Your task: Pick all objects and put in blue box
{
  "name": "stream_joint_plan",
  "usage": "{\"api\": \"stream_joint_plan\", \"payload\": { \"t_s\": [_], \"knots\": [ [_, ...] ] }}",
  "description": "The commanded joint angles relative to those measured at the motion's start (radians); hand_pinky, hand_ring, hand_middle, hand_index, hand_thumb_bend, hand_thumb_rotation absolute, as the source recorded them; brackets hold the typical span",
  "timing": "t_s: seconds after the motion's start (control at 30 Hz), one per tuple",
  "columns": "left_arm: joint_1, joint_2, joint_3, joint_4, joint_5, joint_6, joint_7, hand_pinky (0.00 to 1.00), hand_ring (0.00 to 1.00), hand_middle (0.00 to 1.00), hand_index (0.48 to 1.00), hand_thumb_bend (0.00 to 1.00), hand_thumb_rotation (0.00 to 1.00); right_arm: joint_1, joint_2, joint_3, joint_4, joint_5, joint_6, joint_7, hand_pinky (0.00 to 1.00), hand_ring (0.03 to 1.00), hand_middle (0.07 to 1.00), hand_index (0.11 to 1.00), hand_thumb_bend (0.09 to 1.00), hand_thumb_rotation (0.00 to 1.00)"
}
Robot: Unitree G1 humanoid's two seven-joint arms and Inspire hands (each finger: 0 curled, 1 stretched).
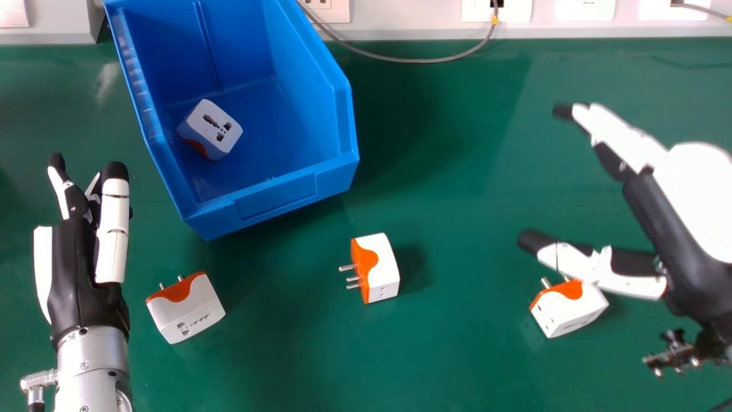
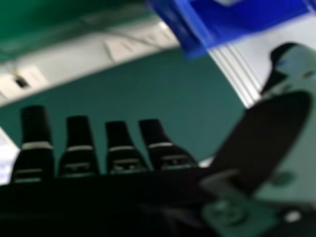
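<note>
R hand (image 1: 695, 200) is hovering spread wide by the rightmost adapter (image 1: 569, 312), prob for straddling it; L hand (image 1: 74, 274) is idling uncurled, blue box (image 1: 274, 197) sitting btwn them imo for easy drops.

No text, numbers or signs readable; any marks seem too small.

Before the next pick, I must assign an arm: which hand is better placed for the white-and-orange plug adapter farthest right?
Right, I'd judge: the black-and-white right hand is open, its thumb close to that adapter. The left hand is over the green table's opposite side.
</note>
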Motion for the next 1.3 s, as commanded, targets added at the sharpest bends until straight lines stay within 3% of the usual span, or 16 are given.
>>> {"api": "stream_joint_plan", "payload": {
  "t_s": [0.0,0.1,0.23,0.3,0.4,0.5,0.67,0.77,1.0,1.27],
  "knots": [
    [0.001,0.014,0.008,-0.02,0.0,-0.005,-0.002,0.87,0.92,0.91,0.919,0.49,0.87,-0.028,-0.051,-0.002,0.044,-0.009,-0.03,0.016,0.79,0.903,0.943,0.92,0.462,0.76],
    [0.001,0.017,0.008,-0.014,0.001,-0.011,-0.003,0.87,0.92,0.91,0.92,0.5,0.87,-0.058,-0.103,0.014,0.112,-0.012,-0.05,0.049,0.81,0.911,0.952,0.927,0.477,0.79],
    [0.004,0.025,0.007,-0.009,0.016,-0.021,0.005,0.87,0.92,0.91,0.921,0.5,0.87,-0.11,-0.165,0.038,0.205,-0.004,-0.086,0.086,0.83,0.924,0.963,0.937,0.495,0.82],
    [0.006,0.022,0.01,-0.017,0.008,-0.011,0.002,0.87,0.92,0.91,0.919,0.51,0.87,-0.129,-0.186,0.048,0.241,-0.004,-0.106,0.093,0.85,0.939,0.976,0.949,0.525,0.86],
    [0.009,0.02,0.015,-0.03,-0.023,0.005,-0.018,0.87,0.92,0.9,0.917,0.51,0.87,-0.158,-0.216,0.067,0.29,-0.005,-0.131,0.105,0.86,0.947,0.984,0.958,0.542,0.87],
    [0.006,0.024,0.022,-0.027,-0.037,0.008,-0.029,0.87,0.92,0.9,0.916,0.5,0.87,-0.182,-0.244,0.083,0.328,-0.001,-0.152,0.126,0.87,0.952,0.99,0.966,0.553,0.89],
    [0.004,0.032,0.028,-0.016,-0.044,0.002,-0.034,0.89,0.92,0.9,0.917,0.49,0.88,-0.228,-0.28,0.117,0.378,-0.008,-0.175,0.16,0.88,0.962,0.997,0.977,0.574,0.9],
    [0.008,0.028,0.029,-0.026,-0.044,0.004,-0.033,0.89,0.93,0.9,0.917,0.49,0.88,-0.271,-0.304,0.145,0.411,-0.015,-0.196,0.183,0.88,0.964,0.998,0.98,0.585,0.9],
    [0.005,0.03,0.037,-0.017,-0.045,-0.002,-0.04,0.9,0.93,0.9,0.915,0.49,0.88,-0.366,-0.346,0.208,0.478,-0.039,-0.237,0.233,0.89,0.969,1.0,0.983,0.615,0.91],
    [0.008,0.029,0.044,-0.025,-0.048,-0.001,-0.041,0.89,0.92,0.89,0.913,0.48,0.88,-0.475,-0.36,0.287,0.565,-0.089,-0.271,0.265,0.9,0.965,0.992,0.973,0.623,0.86]
  ]
}}
